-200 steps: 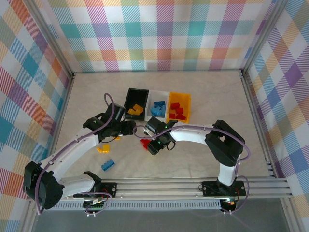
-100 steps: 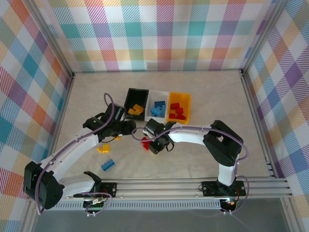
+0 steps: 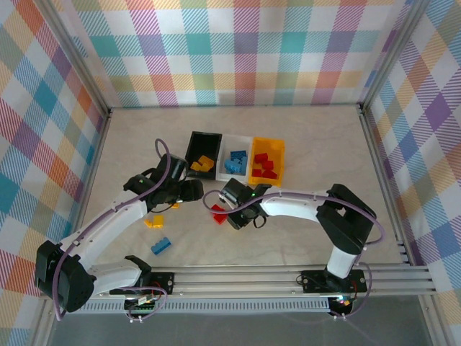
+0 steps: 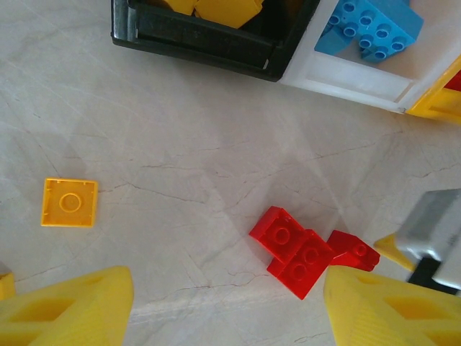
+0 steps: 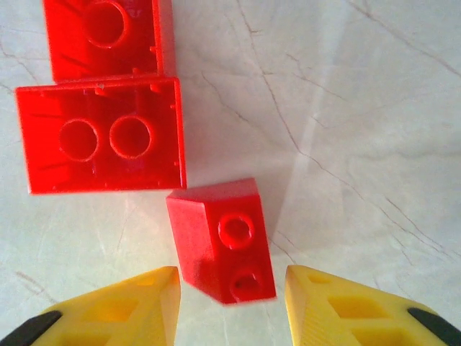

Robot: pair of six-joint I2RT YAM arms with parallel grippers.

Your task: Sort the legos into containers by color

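Three red legos lie loose on the table [image 3: 317, 144]: a joined pair [image 4: 295, 249] [image 5: 101, 133] and a small tilted red brick [image 5: 222, 241] [image 4: 354, 249]. My right gripper [image 5: 232, 303] [image 3: 226, 210] is open, its yellow fingers [image 5: 130, 310] on either side of the small brick without touching it. My left gripper [image 4: 227, 310] [image 3: 191, 189] hangs open and empty just left of the red legos. A flat yellow lego [image 4: 69, 202] lies left of them. The black bin [image 3: 204, 153] holds yellow bricks, the white bin [image 3: 236, 151] blue ones, the yellow-orange bin [image 3: 266, 158] red ones.
A yellow lego [image 3: 153, 221] and a blue lego [image 3: 160, 246] lie near the left arm, toward the table's front. The three bins stand side by side just beyond both grippers. Checkered walls close in the table on three sides.
The right arm's elbow has swung to the right and its gripper has shifted slightly by the red legos. The left arm and the legos have stayed put.
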